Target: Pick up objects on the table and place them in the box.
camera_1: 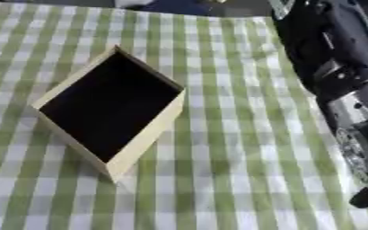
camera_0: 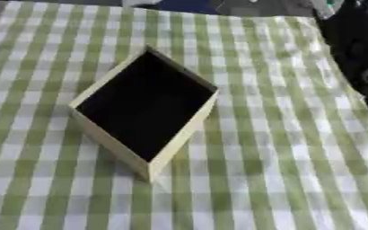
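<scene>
1. The table [camera_0: 297, 179], under a green-and-white checked cloth, shows no loose objects to pick.
2. The right arm [camera_1: 336, 67] runs down the right edge; I can't tell how its hand is set or whether it carries anything. The left hand isn't visible.
3. The box [camera_0: 183, 137] sits left of centre, open, dark inside, one corner pointing towards the robot, long axis diagonal from near-left to far-right.
4. This looks like a gap between picks; next comes finding an object.

The right arm [camera_1: 340, 85] is cut off by the picture's edge, and the box [camera_1: 144, 134] interior is too dark to read.
</scene>
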